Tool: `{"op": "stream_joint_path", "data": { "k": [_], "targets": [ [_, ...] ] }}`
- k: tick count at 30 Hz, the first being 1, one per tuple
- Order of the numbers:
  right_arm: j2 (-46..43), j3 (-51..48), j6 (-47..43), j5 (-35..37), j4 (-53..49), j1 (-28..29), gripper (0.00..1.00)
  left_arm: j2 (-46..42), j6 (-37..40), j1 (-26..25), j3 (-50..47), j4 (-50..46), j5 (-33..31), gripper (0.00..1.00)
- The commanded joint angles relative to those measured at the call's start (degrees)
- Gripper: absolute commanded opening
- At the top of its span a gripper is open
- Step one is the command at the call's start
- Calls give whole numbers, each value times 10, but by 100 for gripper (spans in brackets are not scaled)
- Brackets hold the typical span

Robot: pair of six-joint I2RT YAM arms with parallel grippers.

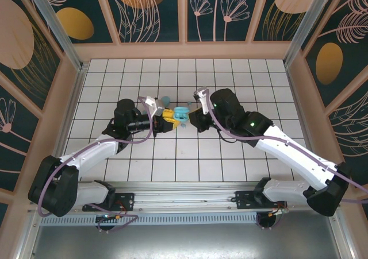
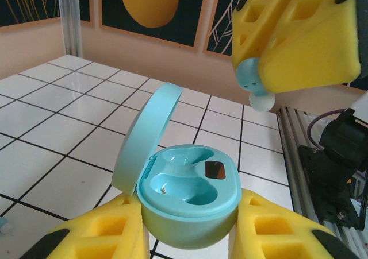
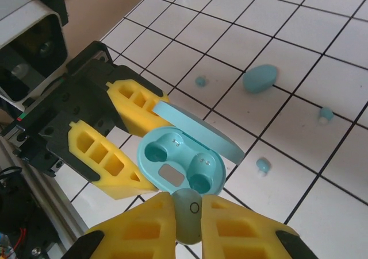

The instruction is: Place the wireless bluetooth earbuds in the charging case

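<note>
Jaws on my left gripper (image 2: 188,227) are drawn in tight on the charging case (image 2: 190,193), with a yellow finger (image 2: 98,236) pressed against each side of its rounded base. The case sits upright in that grip. Its lid (image 2: 146,135) is swung up at 9 o'clock in the left wrist view, and its two wells face up, bare blue plastic with a small dark window between them.

From the top view the charging case (image 1: 181,114) is over the middle of the white tiled table (image 1: 230,155). My left gripper (image 1: 168,116) is at its 9 o'clock and my right gripper (image 1: 191,119) at its 3 o'clock.

My right gripper (image 3: 187,204) is nearly closed, pinching one earbud (image 3: 188,213) between its yellow fingertips (image 3: 155,219). In the left wrist view that earbud (image 2: 255,85) pokes out below the fingers, at 1 o'clock from the case and apart from it. In the right wrist view it sits just beside the case's rim at 6 o'clock.

Further things lie on the tiles in the right wrist view. A second earbud (image 3: 200,81) is at 12 o'clock of the open case. A closed oval case (image 3: 260,78) is at 1 o'clock. A third earbud (image 3: 263,166) is at 3 o'clock, near the lid's edge. A fourth earbud (image 3: 325,114) is at 2 o'clock, farthest right. All four lie apart from one another.
</note>
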Motion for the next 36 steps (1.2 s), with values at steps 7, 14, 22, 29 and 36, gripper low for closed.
{"op": "stream_joint_path", "data": {
  "k": [7,14,22,29,36],
  "targets": [
    [29,6,-41,22,47,19,13,-5,-10,3,2,28,9,0],
    [37,1,-61,37,49,19,13,-11,-10,3,-3,29,13,0],
    [56,2,-75,33,45,16,13,-15,-12,4,-8,32,18,0],
    [67,7,-72,19,37,6,13,-20,-13,3,-9,32,17,0],
    [67,3,-69,13,36,-5,13,-21,-13,3,-9,34,20,0]
  ]
}}
